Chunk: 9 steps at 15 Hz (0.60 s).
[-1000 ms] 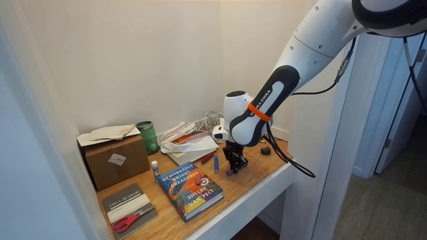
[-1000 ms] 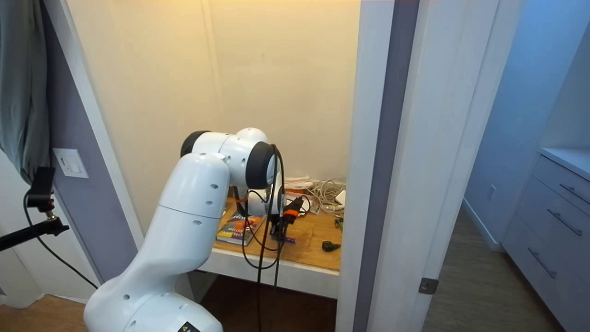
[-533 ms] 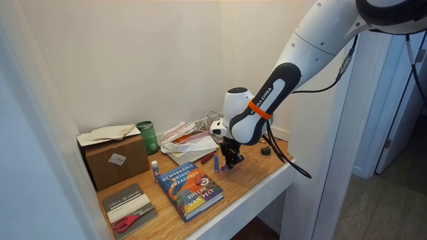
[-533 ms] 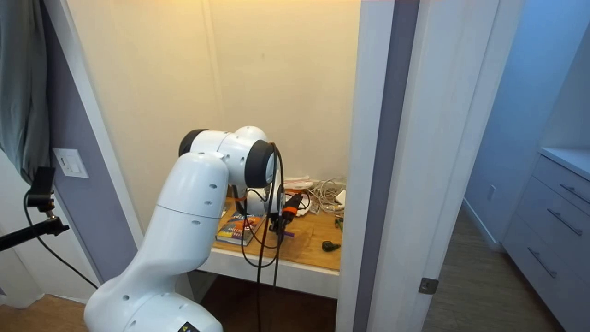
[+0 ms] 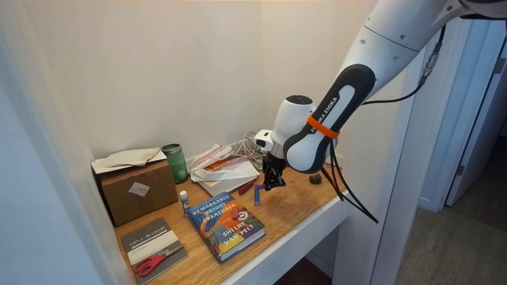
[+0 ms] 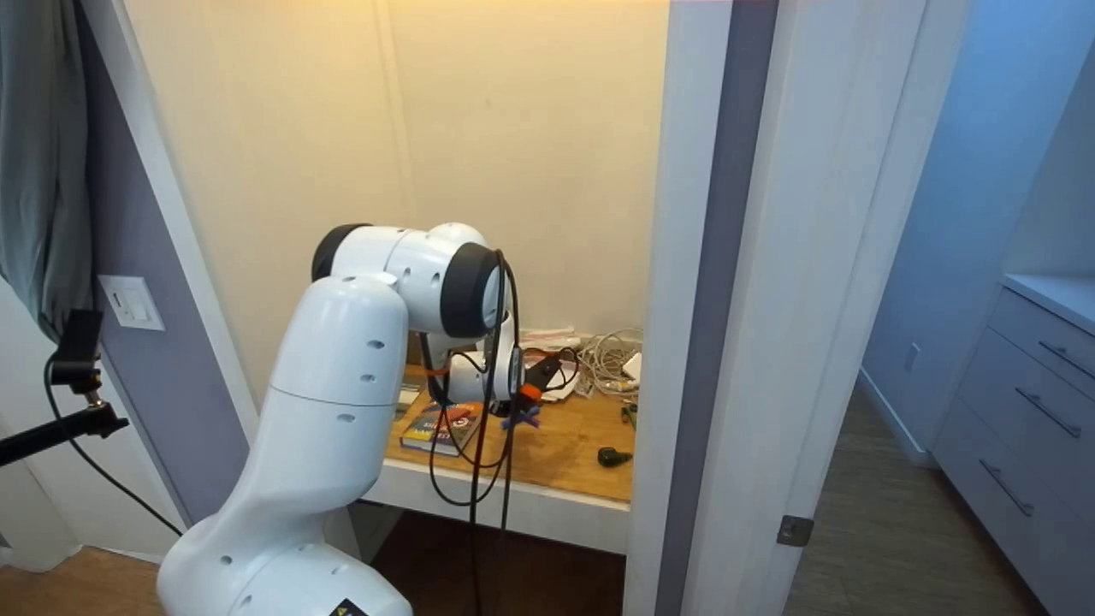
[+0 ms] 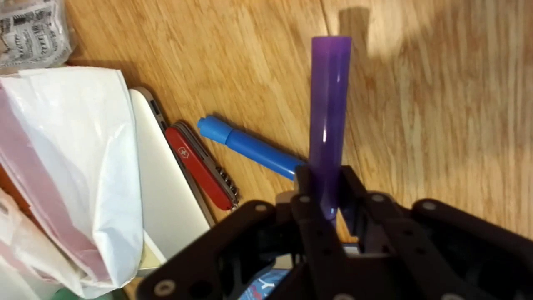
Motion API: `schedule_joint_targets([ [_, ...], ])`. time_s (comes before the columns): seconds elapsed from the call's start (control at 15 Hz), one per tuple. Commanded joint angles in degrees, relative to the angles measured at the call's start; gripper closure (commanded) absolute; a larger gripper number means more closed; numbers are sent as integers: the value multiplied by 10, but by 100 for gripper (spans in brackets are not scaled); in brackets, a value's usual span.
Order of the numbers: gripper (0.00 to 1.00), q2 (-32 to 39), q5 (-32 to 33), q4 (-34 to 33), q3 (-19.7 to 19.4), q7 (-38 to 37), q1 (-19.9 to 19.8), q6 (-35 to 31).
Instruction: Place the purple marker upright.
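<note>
The purple marker (image 7: 330, 100) is pinched near one end between the fingers of my gripper (image 7: 326, 179) in the wrist view, its long part sticking out beyond them. Its shadow falls apart from it on the wood, so it hangs above the desk. In an exterior view the marker (image 5: 260, 186) looks roughly level, poking out on one side of the gripper (image 5: 271, 186). Cables and the arm partly cover the gripper (image 6: 506, 411) in an exterior view.
On the desk under the grip lies a blue marker (image 7: 258, 150), beside a red pocket knife (image 7: 200, 166). A colourful book (image 5: 225, 225), a glue stick (image 5: 184, 202), a white bag (image 5: 222, 168) and a dark green object (image 5: 315, 179) surround it. The desk's front edge (image 5: 293, 233) is close.
My gripper has risen and moved back over the desk with the purple marker, near the blue marker in an exterior view. The hand has tilted; its grip is unchanged.
</note>
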State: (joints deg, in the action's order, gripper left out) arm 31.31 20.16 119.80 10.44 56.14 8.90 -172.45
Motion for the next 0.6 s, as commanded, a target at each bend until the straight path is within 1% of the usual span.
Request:
schedule_joint_targets([
  [0.0, 95, -36, -1, 79, 6, -53, -18, -103],
  [0.13, 95, -38, 1, 104, 8, -83, -27, -157],
  [0.33, 95, -37, 10, 133, -16, -122, -18, -255],
  [0.53, 95, -27, 11, 156, -23, -159, -21, -347],
])
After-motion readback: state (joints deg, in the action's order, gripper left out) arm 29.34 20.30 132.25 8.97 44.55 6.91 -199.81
